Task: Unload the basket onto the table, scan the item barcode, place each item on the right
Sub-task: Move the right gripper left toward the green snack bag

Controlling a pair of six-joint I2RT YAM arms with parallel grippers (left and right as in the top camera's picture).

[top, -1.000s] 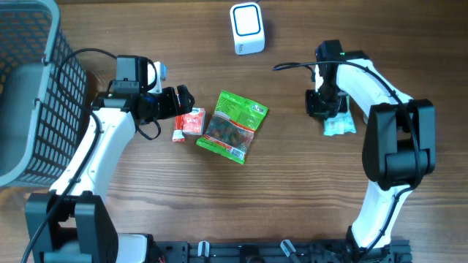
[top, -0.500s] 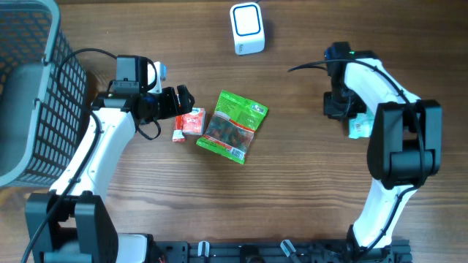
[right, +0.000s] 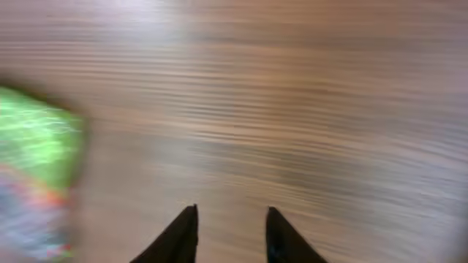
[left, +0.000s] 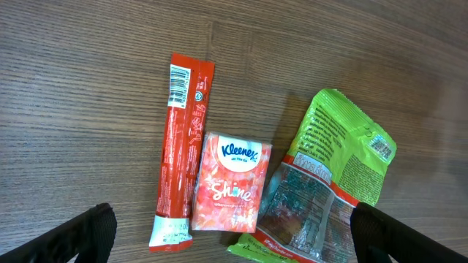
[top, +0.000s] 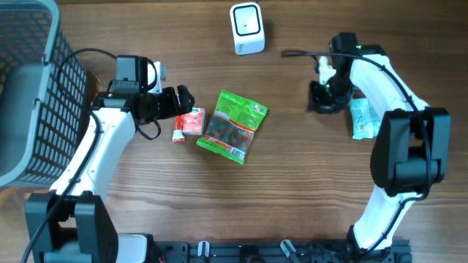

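Hovering with left gripper spread wide over tissue pack beside green snack bag, likely for pickup, right gripper parted, empty.

- The left gripper stood with its jaws spread wide, raised and tilted.
- The right gripper pointed downward, its jaws only slightly parted.

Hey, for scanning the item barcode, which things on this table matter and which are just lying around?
For the job:
scanner
green snack bag
tissue pack
red stick sachet
pale packet on the right
Any of the four items could be the one scanned.

Lying about:
wire basket at the left edge
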